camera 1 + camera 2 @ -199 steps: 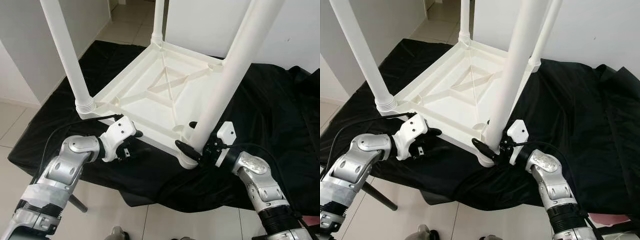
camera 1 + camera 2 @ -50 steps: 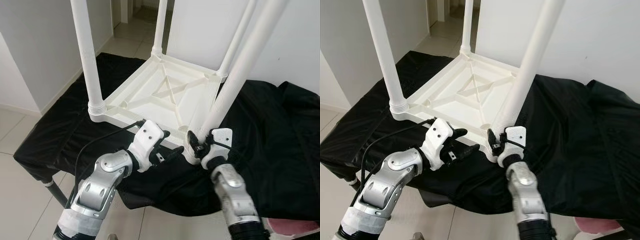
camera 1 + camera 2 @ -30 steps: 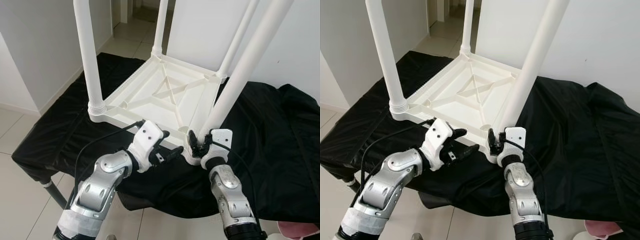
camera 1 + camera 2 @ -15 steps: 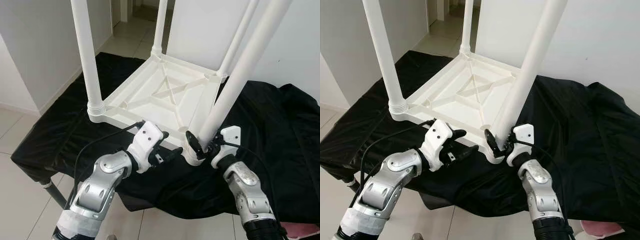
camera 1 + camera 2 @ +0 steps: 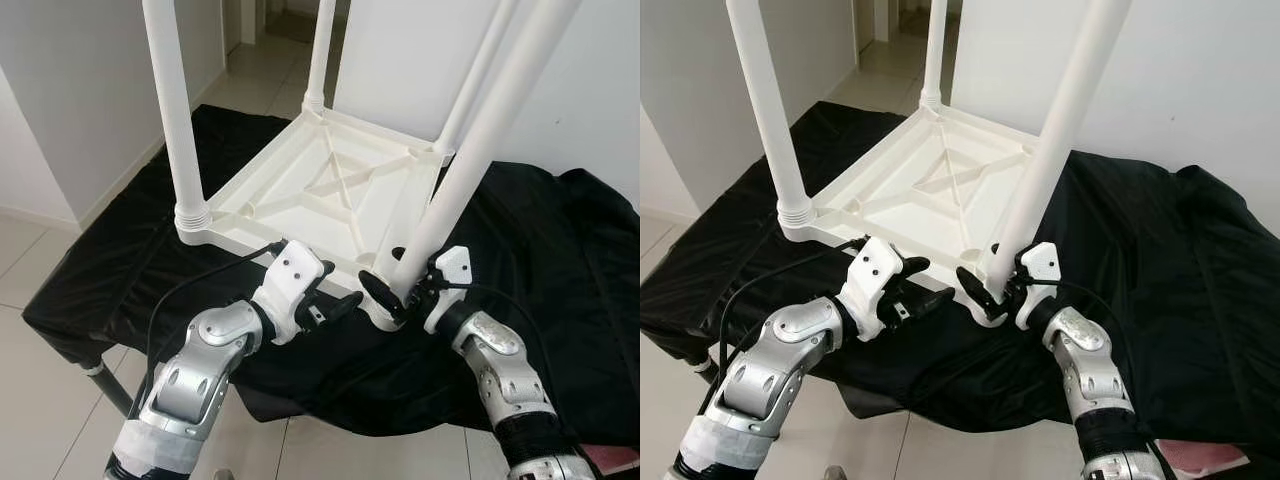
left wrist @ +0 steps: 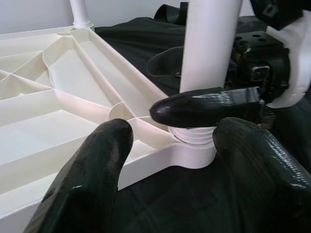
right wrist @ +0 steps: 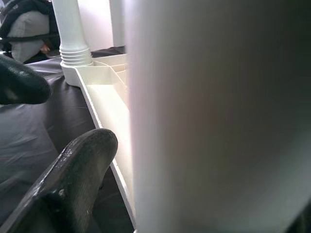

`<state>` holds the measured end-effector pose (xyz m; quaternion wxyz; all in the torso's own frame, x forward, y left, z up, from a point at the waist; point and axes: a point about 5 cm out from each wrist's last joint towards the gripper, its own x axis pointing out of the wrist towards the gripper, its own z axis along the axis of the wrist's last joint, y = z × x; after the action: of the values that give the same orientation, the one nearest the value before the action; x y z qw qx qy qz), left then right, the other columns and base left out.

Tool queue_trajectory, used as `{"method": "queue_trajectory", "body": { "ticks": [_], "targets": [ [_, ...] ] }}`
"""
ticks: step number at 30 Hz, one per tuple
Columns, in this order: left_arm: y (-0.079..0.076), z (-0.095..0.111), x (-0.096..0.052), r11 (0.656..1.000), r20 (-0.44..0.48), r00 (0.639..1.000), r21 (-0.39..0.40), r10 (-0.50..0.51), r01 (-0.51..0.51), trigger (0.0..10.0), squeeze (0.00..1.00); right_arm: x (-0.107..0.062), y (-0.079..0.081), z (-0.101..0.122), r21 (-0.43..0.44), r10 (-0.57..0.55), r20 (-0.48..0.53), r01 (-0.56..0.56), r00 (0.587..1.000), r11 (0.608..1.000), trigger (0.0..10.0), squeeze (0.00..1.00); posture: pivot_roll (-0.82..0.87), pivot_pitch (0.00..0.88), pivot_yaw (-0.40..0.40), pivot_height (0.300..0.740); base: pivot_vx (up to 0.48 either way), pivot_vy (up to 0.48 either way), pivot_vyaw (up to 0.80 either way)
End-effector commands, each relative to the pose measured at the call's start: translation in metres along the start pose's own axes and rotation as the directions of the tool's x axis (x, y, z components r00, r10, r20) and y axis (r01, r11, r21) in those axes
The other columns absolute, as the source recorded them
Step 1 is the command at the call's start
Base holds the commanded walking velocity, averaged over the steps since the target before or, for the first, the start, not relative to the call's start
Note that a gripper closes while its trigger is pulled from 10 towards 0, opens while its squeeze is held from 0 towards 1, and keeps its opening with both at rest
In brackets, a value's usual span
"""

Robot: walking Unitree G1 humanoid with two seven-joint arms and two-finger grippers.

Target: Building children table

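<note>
Right gripper clasps the near leg at its socket on the upturned table; left gripper, fingers spread, waits beside; next, probably twist it tight

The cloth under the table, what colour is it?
Black cloth, best in the left eye view.

a home: tiled floor, white walls, a doorway behind.
</note>
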<state>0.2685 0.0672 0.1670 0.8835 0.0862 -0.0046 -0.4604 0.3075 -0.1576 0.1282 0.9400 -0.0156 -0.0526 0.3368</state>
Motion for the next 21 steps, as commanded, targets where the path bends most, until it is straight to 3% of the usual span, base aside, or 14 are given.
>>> {"method": "queue_trajectory", "body": {
  "ticks": [1,7,8,9,19,20,21],
  "targets": [
    [0.002,0.001,0.002,0.999,0.004,0.999,0.012,0.042,-0.042,10.0,0.00,0.003,-0.001,0.000,-0.008,0.021,-0.010,-0.021,1.000,1.000,10.0,0.00,0.05,0.000,-0.102,0.740,0.000,0.000,0.00],
    [0.002,0.001,0.002,0.999,0.002,1.000,0.023,0.024,-0.024,10.0,0.00,0.004,-0.001,-0.005,-0.016,0.035,-0.025,-0.035,0.999,0.999,10.0,0.00,0.05,0.000,-0.103,0.740,0.000,0.000,0.00],
    [0.002,0.001,0.002,0.999,-0.002,1.000,0.025,0.021,-0.021,10.0,0.00,0.004,-0.001,-0.007,-0.014,0.028,-0.028,-0.029,0.999,0.999,1.9,0.00,0.04,0.000,-0.098,0.740,0.000,0.000,0.00],
    [0.002,0.000,0.002,0.999,-0.003,1.000,0.026,0.020,-0.020,10.0,0.00,0.003,-0.002,-0.008,-0.011,0.022,-0.027,-0.022,0.999,1.000,0.0,0.00,0.04,0.000,-0.098,0.740,0.000,0.000,0.00],
    [0.001,0.001,0.006,1.000,0.003,1.000,0.016,0.017,-0.017,10.0,0.00,-0.003,-0.002,-0.012,0.000,-0.002,-0.027,0.002,1.000,1.000,0.0,0.00,0.02,0.008,-0.092,0.740,0.000,0.000,0.00],
    [0.002,0.001,0.006,1.000,0.005,1.000,0.014,0.018,-0.018,10.0,0.00,-0.004,-0.002,-0.012,0.005,-0.006,-0.025,0.006,1.000,1.000,4.7,0.00,0.02,0.009,-0.094,0.740,0.000,0.000,0.00],
    [0.002,0.001,0.007,1.000,0.006,1.000,0.013,0.019,-0.019,10.0,0.00,-0.004,-0.002,-0.012,0.008,-0.009,-0.024,0.010,1.000,1.000,4.7,0.00,0.02,0.010,-0.094,0.740,0.000,0.000,0.00]
  ]
}}
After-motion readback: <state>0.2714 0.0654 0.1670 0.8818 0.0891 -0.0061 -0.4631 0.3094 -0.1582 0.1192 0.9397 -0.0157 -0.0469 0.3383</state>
